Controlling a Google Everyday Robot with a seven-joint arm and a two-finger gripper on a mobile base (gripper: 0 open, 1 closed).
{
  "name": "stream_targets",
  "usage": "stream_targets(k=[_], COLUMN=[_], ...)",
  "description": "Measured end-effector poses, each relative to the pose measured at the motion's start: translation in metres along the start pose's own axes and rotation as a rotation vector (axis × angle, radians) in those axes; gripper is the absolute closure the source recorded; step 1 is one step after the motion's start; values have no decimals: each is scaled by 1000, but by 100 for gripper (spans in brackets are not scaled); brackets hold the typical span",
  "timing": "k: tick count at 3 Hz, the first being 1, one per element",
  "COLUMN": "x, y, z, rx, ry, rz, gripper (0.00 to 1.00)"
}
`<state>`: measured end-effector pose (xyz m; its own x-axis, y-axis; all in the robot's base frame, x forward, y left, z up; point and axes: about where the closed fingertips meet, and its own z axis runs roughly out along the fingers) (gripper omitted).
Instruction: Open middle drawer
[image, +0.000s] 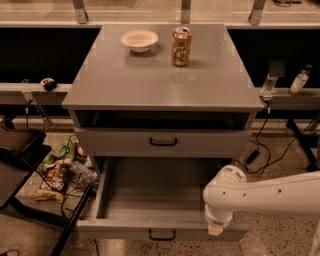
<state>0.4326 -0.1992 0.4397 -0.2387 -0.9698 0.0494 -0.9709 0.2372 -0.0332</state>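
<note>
Where the gripper sits: the gripper (216, 229) points down at the right end of the middle drawer's front edge, touching or just above it. The wrist hides whether it is spread or closed.
Handle: the small black loop (162, 234) is at the centre of the front, well left of the gripper and not held.
Middle drawer: the middle drawer (125, 200) stands far out of the cabinet, its plain grey tray bare.
Arm: the white arm (270, 192) reaches in from the right, low beside the drawer.
Step in hand: probably the end of the pull.
Doing it well: pull straight back along the slides, since an off-centre hold could twist the drawer. Ease off before the stop, then lift clear.
Above: the upper drawer (115, 142) is closed.
Cabinet top: a bowl (139, 39) and a can (181, 46) stand here, so avoid jolts.
</note>
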Motion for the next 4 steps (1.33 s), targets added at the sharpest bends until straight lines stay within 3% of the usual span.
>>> stream_targets(k=[1,4], x=[6,5], y=[7,16], z=[-1,-3], rx=[-4,-13], ry=[8,4], rz=[9,35], gripper=[100,27])
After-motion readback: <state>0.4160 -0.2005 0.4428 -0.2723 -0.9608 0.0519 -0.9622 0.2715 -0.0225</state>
